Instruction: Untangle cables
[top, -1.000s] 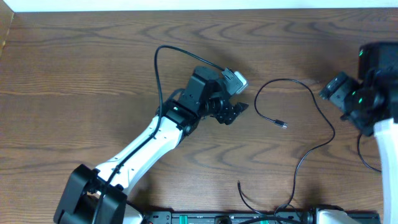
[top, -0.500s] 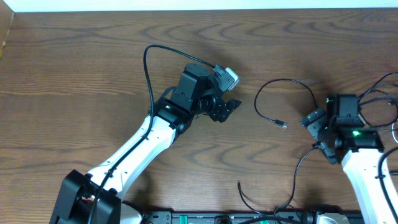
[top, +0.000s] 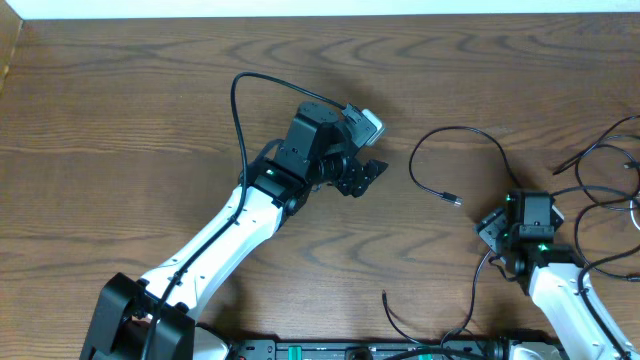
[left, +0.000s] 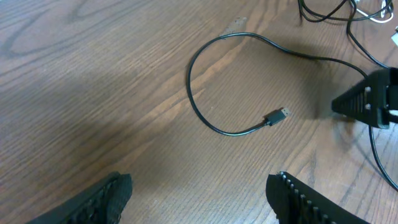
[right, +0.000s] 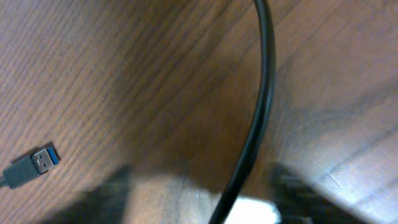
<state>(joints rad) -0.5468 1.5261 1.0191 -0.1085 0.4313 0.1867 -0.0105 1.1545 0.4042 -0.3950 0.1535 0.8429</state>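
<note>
A thin black cable (top: 500, 152) loops across the table right of centre and ends in a USB plug (top: 455, 200). It also shows in the left wrist view (left: 199, 112). More cables (top: 605, 165), black and one whitish, lie tangled at the right edge. My right gripper (top: 492, 222) is low over the table and open. In the right wrist view the black cable (right: 264, 93) runs between its blurred fingers (right: 205, 199), and the plug (right: 37, 163) lies to the left. My left gripper (top: 365, 178) is open and empty, left of the loop, with its fingers (left: 199, 193) above bare wood.
Another loose black cable end (top: 388, 300) lies near the front edge. The left arm's own thick black cable (top: 240, 120) arcs over the table's middle. The right gripper (left: 370, 99) shows at the right in the left wrist view.
My right arm has come from the right edge towards the front and left, down onto the looping black cable. My left arm shifted slightly left, then stayed still.
</note>
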